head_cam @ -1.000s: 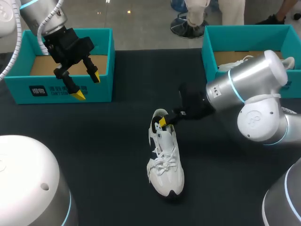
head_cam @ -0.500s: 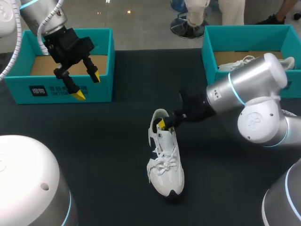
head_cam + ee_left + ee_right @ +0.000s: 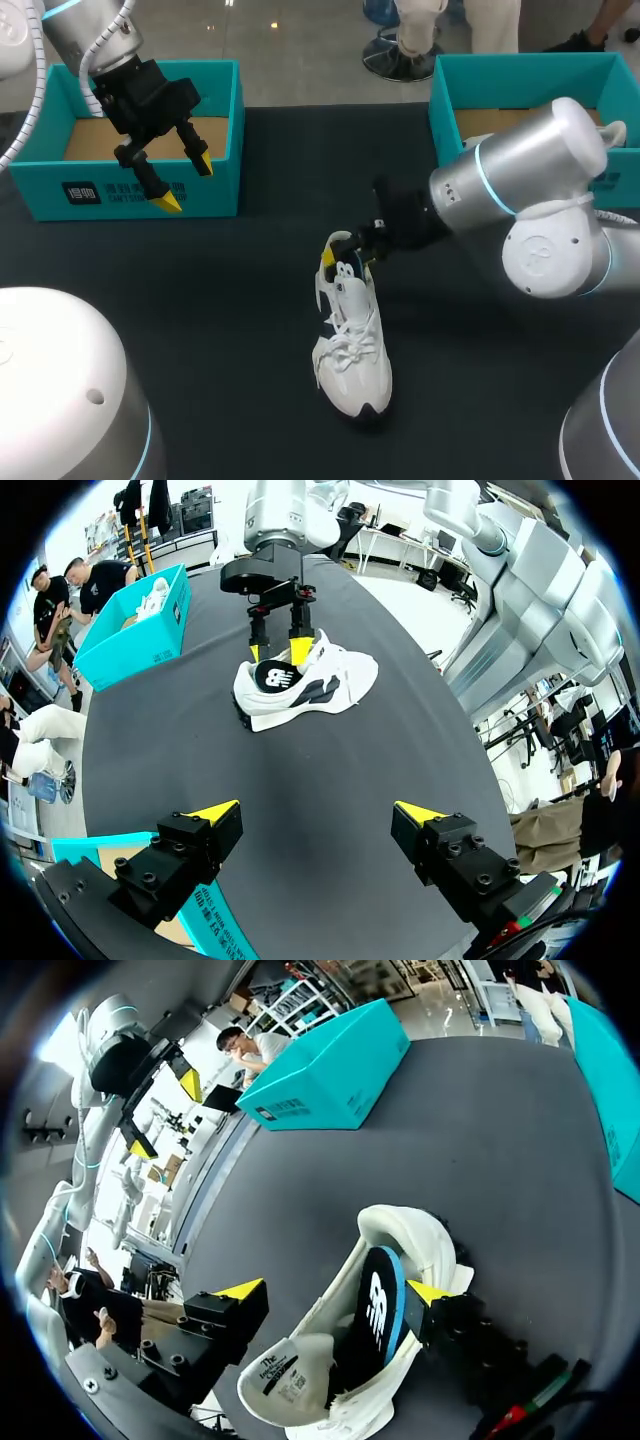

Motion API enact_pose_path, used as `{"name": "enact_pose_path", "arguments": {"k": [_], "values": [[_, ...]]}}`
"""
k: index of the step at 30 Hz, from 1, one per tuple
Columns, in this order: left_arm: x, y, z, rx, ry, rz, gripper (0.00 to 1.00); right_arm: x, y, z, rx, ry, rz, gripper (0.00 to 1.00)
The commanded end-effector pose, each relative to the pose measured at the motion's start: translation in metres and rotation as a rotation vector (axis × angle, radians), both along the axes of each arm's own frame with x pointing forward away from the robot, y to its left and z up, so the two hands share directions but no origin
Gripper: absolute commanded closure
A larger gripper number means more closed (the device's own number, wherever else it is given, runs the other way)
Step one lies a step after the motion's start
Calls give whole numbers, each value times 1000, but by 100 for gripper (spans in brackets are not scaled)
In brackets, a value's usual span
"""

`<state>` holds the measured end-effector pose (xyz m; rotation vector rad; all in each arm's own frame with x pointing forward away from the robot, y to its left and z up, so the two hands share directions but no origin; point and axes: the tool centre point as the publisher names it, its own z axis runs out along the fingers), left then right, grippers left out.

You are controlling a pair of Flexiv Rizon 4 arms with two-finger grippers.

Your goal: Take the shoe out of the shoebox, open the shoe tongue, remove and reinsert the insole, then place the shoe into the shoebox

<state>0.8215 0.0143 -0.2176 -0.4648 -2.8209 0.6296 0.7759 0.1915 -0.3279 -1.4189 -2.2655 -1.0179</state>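
A white shoe (image 3: 352, 345) lies on the black table mat (image 3: 240, 330), toe toward me. A black insole (image 3: 378, 1310) with a blue edge stands tilted in its heel opening. My right gripper (image 3: 347, 255) hangs open over that opening. One yellow tip is beside the insole inside the shoe. The other fingertip (image 3: 240, 1288) is outside the shoe's wall, apart from it. In the left wrist view the shoe (image 3: 310, 680) and the right gripper (image 3: 280, 645) are far ahead. My left gripper (image 3: 180, 180) hovers open and empty over the front wall of the left teal shoebox (image 3: 140, 190).
A second teal shoebox (image 3: 530, 75) stands at the back right with another white shoe (image 3: 495, 137) inside, partly hidden by my right arm. The mat's front and left parts are bare.
The right gripper has gone from shut on the insole to open, and its fingers now straddle the shoe's heel wall. The left arm has not moved.
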Motion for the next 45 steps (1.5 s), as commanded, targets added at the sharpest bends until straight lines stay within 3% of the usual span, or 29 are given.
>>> {"name": "enact_pose_path", "arguments": {"k": [1, 8, 18, 20, 25, 35, 36, 37, 39, 45], "values": [[0, 0, 0, 3, 0, -1, 0, -1, 4, 9, -38, -22, -17, 11], [0, 0, 0, 3, 0, -1, 0, -3, -1, 25, -70, -66, -39, 4], [0, 0, 0, 3, 0, -1, 0, -6, -8, 46, -101, -79, -108, 9], [0, 0, 0, 3, 0, -1, 0, -7, -6, 51, -167, -58, -135, 0], [0, 0, 0, 3, 0, -1, 0, -11, 2, 58, -352, -27, -219, 0], [0, 0, 0, 3, 0, -1, 0, -16, 9, 61, -480, -29, -275, 0], [0, 0, 0, 3, 0, -1, 0, -16, 9, 61, -485, -34, -279, 14], [0, 0, 0, 3, 0, -1, 0, -17, 10, 61, -490, -41, -286, 58], [0, 0, 0, 3, 0, -1, 0, -18, 10, 59, -504, -43, -294, 100], [0, 0, 0, 3, 0, -1, 0, -22, 15, 43, -547, -48, -301, 100]]}}
